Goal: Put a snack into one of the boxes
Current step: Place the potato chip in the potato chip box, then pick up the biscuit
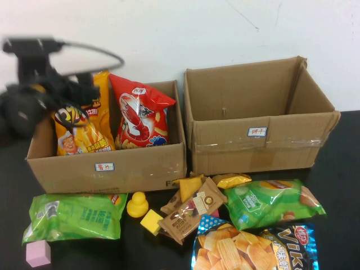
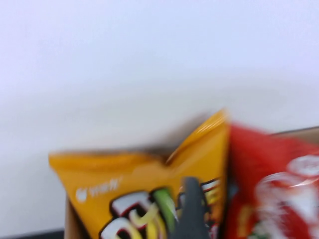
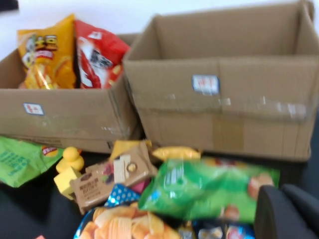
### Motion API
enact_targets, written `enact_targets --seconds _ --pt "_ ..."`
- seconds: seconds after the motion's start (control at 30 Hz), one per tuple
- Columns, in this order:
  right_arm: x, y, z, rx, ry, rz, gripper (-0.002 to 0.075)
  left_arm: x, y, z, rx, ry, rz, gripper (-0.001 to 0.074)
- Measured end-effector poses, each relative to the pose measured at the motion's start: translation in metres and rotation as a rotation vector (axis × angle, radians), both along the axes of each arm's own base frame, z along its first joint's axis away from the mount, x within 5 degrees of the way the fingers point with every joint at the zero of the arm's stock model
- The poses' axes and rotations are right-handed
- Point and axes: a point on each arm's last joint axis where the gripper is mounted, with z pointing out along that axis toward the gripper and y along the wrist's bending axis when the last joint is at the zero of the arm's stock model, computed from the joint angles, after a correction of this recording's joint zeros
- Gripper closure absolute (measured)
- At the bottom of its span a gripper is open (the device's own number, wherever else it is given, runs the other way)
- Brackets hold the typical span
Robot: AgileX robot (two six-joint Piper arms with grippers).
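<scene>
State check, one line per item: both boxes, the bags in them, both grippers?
left box: flaps open, holds two bags
orange chip bag: upright inside the left box
red shrimp bag: upright in the left box, beside the orange one
right box: flaps open, nothing visible inside
left gripper: over the left box at the orange bag
right gripper: raised, facing the snacks in front of the boxes

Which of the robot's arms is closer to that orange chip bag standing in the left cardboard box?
Left. The left gripper hangs right over the orange chip bag in the left cardboard box. The right gripper is raised, across the table near the green snack bag.
</scene>
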Motion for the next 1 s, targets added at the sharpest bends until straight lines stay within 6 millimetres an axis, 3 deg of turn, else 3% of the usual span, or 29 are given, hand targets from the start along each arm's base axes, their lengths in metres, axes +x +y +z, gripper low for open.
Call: enact_targets --seconds 0.07,0.17,0.23,0.3,0.47,0.67,0.83,1.0 --pt "0.009 0.001 0.016 -0.047 -0.008 0.035 0.0727 -0.019 -0.001 0.028 0.010 -0.010 -0.044 0.0295" --pt "0.030 0.004 0.044 -0.140 -0.021 0.115 0.0727 -0.050 0.000 0.068 0.054 -0.053 -0.107 0.0560" --pt "0.049 0.007 0.058 -0.191 0.002 0.189 0.0727 -0.074 0.002 0.090 0.077 -0.087 -0.138 0.0657" --pt "0.068 0.010 0.068 -0.228 0.037 0.281 0.0727 -0.098 0.004 0.098 0.083 -0.101 -0.153 0.0698" --pt "0.121 0.021 0.084 -0.259 0.135 0.534 0.0727 -0.167 0.012 0.096 0.052 -0.117 -0.178 0.0730" --pt "0.165 0.048 0.092 -0.457 0.158 0.806 0.0727 -0.238 0.019 0.056 -0.015 -0.077 -0.208 0.0735" --pt "0.193 0.089 0.085 -0.715 0.162 0.989 0.0727 -0.275 0.023 0.034 -0.056 -0.107 -0.211 0.0736" --pt "0.222 0.132 0.062 -0.842 0.091 1.092 0.0715 -0.300 0.026 0.033 -0.063 -0.184 -0.227 0.0736"
